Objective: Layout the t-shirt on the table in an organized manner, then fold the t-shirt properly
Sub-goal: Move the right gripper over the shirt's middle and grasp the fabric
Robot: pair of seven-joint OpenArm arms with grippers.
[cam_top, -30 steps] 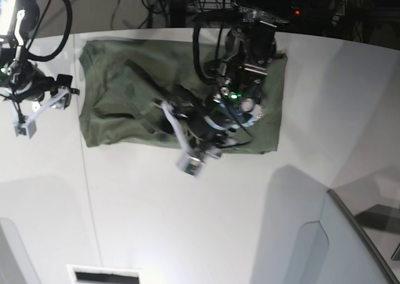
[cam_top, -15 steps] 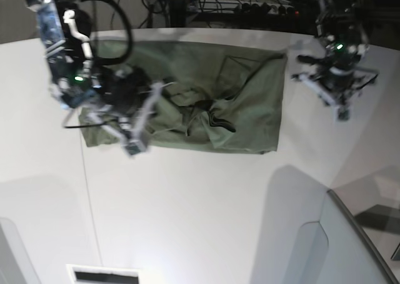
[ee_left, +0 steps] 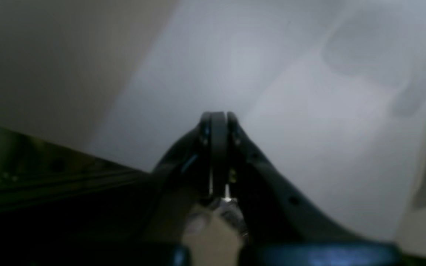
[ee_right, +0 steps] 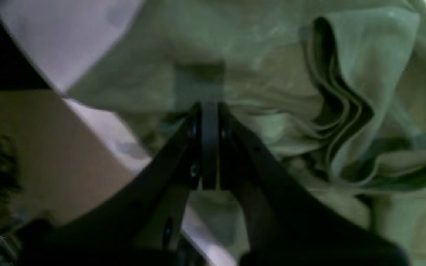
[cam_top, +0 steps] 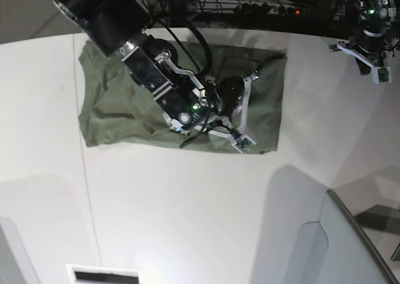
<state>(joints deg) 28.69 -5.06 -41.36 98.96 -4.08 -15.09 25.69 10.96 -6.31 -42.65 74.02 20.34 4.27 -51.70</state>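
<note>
Olive-green cotton, the t-shirt point(cam_top: 119, 109) lies rumpled on the white table point(cam_top: 187, 202), directly beneath the right gripper point(cam_top: 240, 118), whose jaws are pressed together above the creased cloth with nothing visibly caught between them. Bunched folds point(ee_right: 342, 111) rise just to that gripper's right. The left gripper point(cam_top: 370, 62), jaws likewise closed and empty, hangs over bare tabletop, well clear of the shirt.

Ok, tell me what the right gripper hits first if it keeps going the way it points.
Most likely the t-shirt: the shut right gripper points straight at the rumpled cloth, with nothing between them. How close it already is, the blurred wrist view does not settle.
</note>
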